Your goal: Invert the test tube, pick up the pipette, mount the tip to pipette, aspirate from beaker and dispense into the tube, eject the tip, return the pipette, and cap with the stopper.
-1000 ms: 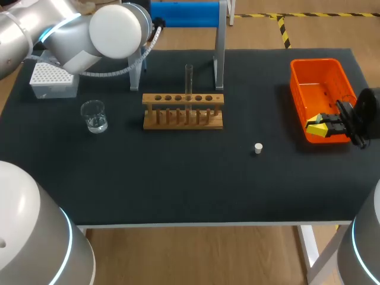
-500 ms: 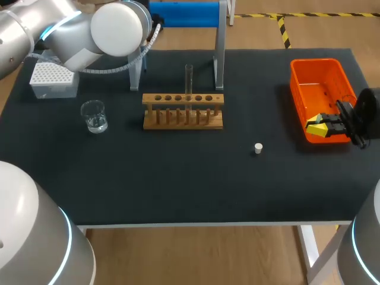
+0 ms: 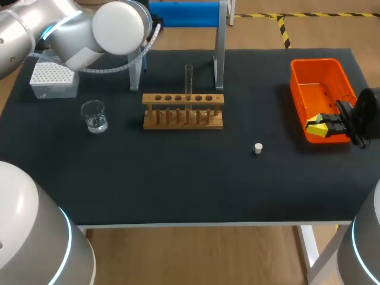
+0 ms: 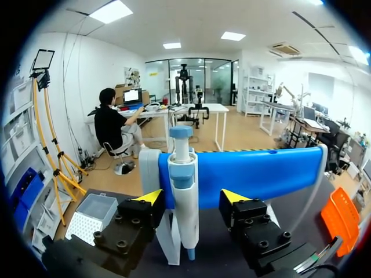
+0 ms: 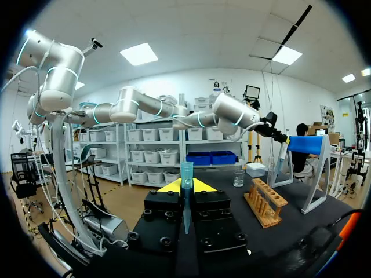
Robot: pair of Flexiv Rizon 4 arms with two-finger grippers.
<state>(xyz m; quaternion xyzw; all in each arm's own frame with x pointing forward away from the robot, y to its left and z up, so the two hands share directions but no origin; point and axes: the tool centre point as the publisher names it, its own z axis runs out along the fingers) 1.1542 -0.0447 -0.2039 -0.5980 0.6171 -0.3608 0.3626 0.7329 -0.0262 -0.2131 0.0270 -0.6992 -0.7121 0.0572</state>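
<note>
Step in hand looks like the pipette pick-up. Left hand (image 4: 192,197) is released, with one finger at the 3 o'clock and one at the 9 o'clock of the pipette (image 4: 184,202). A gap shows on the 3 o'clock side, so there is no grip yet. Pipette hangs on the blue stand (image 4: 261,174), long axis vertical, plunger at 12, nozzle at 6. It sits about midway between the yellow tips. Coming move is probably a straight squeeze across the body, then a lift off the hanger. An off-centre squeeze could swing it on the hanger.

In the head view the stand is at the 12 o'clock edge of the table (image 3: 178,178), and the left arm hides the pipette there. Left arm is much the nearer. Right hand (image 3: 320,126) is well apart at the table's 3 o'clock, over the near corner of the orange bin (image 3: 295,95). Its tips are clenched together, with a thin clear item held between them.

Test tube (image 3: 189,77) stands upright in the wooden rack (image 3: 183,98), at 6 o'clock of the stand. Beaker (image 3: 94,116) is at 9 o'clock of the rack, with the tip box (image 3: 52,80) at its 11 o'clock. Stopper (image 3: 257,148) lies loose at the rack's 4 o'clock.
</note>
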